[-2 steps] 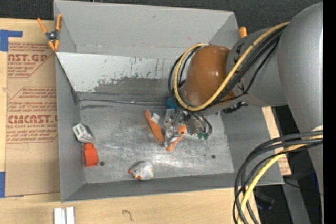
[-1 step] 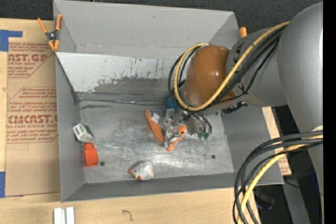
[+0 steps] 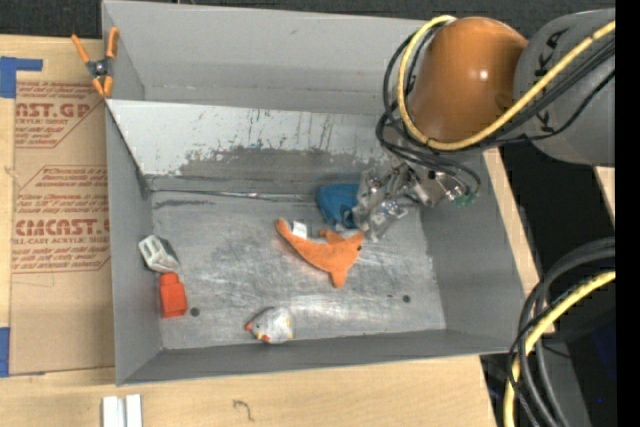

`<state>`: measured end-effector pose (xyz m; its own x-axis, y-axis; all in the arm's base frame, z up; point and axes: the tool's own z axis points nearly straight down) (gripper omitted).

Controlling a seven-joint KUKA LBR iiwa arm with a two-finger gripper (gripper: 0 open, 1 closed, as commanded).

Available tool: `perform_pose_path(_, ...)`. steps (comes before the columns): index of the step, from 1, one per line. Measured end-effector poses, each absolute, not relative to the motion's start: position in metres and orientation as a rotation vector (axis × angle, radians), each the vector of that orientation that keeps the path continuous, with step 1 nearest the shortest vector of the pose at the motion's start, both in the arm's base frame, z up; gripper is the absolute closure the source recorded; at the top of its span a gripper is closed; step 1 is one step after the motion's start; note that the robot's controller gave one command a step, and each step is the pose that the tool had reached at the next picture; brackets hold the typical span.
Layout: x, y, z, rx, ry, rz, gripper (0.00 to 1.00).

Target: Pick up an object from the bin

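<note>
Orange wrist cover [image 3: 465,80] over hand [image 3: 378,213] just beside blue lump [image 3: 335,200]

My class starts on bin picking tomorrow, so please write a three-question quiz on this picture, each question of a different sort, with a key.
1. True or false: the gripper is right beside the blue object at the back of the bin's floor.
2. Which thing lies nearest the blue object? A) red-orange block B) orange flat toy C) white-and-red piece
3. Fill in: the arm reaches in from the view's ____.
Key: 1 true; 2 B; 3 right.
</note>
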<state>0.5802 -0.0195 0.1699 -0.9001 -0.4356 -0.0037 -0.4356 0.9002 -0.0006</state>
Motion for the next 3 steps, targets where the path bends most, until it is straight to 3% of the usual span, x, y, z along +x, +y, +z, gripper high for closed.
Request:
perform_pose_path(1, 0.580, -0.019, 0.170, -0.701, 3.059, 0.002, 1.00)
perform_pose_path(2, 0.577, -0.013, 0.142, -0.750, 3.046, 0.002, 1.00)
perform_pose_path(3, 0.576, -0.013, 0.183, -1.090, 2.952, 0.005, 1.00)
